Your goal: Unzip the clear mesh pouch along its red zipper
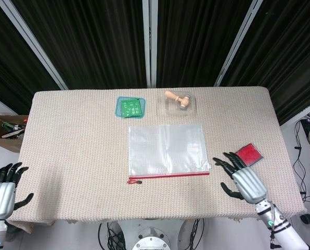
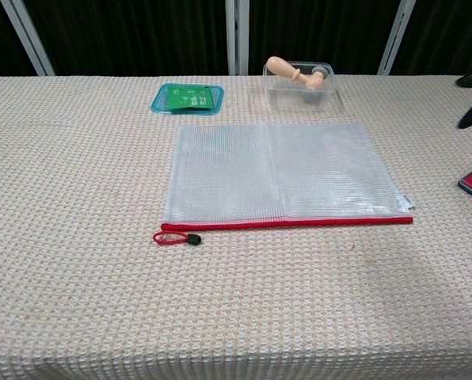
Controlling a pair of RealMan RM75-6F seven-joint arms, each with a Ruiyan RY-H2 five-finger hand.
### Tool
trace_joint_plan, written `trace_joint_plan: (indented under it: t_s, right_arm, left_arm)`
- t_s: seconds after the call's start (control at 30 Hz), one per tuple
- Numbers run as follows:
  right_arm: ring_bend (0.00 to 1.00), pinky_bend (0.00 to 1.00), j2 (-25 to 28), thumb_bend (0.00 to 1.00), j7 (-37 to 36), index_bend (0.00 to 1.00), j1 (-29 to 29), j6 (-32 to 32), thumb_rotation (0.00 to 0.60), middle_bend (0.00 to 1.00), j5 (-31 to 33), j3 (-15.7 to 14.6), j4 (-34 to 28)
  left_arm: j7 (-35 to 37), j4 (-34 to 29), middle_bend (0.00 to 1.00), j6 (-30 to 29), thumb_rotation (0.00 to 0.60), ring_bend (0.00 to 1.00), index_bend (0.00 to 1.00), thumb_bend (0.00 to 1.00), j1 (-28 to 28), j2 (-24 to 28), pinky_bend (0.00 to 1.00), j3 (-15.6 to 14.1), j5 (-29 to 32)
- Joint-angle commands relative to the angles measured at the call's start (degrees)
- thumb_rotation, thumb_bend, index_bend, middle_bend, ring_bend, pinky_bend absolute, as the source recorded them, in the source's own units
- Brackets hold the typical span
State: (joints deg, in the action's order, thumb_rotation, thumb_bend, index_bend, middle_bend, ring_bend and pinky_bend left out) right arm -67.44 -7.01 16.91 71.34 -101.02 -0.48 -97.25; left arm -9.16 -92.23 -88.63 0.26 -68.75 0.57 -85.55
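The clear mesh pouch [image 1: 167,149] lies flat mid-table, red zipper [image 1: 170,175] along its near edge, while the right hand [image 1: 242,178] hovers just right of it, fingers spread, holding nothing, and the left hand [image 1: 2,187] waits empty, fingers apart, off the table's near-left corner.

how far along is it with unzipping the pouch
Nothing is done yet: the red zipper runs closed along the pouch, its pull lying untouched at the left end. In hand: the right hand hovers open near the pouch's right corner; the left hand waits off the table. Left: the whole unzip.
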Motion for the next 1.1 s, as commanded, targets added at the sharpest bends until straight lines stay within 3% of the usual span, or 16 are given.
trace_joint_plan:
  t_s: [0.03, 0.23, 0.4, 0.67, 1.1]
  right_arm:
    - [0.00, 0.00, -5.4, 0.44, -0.4, 0.04, 9.2, -11.7, 0.600, 0.24, -2.3, 0.6, -0.6]
    - [0.00, 0.00, -13.1, 0.47, 1.3, 0.00, 17.9, -23.5, 0.600, 0.24, 1.0, 3.0, 1.9]
    - [0.00, 0.00, -18.5, 0.46, 3.4, 0.00, 22.9, -29.3, 0.600, 0.24, 4.3, 4.8, 4.8]
    - [0.00, 0.00, -23.7, 0.45, 8.7, 0.00, 26.8, -32.6, 0.600, 0.24, 9.4, 6.6, 9.1]
    - [0.00, 0.00, -29.0, 0.44, 10.0, 0.00, 31.6, -34.7, 0.600, 0.23, 13.3, 7.0, 14.1]
  left_arm:
    - [0.3, 0.2, 0.13, 0.0, 0.600, 0.08, 0.22, 0.15, 0.1, -0.1, 0.14, -0.1, 0.0]
    - [1.6, 1.2, 0.13, 0.0, 0.600, 0.08, 0.22, 0.15, 0.4, -0.4, 0.14, -0.1, 0.4]
    - [2.5, 2.1, 0.13, 0.4, 0.600, 0.08, 0.22, 0.15, 0.4, -0.3, 0.14, -0.1, 0.6]
    - [3.9, 3.0, 0.13, 0.9, 0.600, 0.08, 0.22, 0.15, 0.2, -0.4, 0.14, -0.1, 0.6]
    - [5.5, 4.2, 0.13, 1.1, 0.600, 0.08, 0.22, 0.15, 0.2, -0.6, 0.14, 0.1, 0.7]
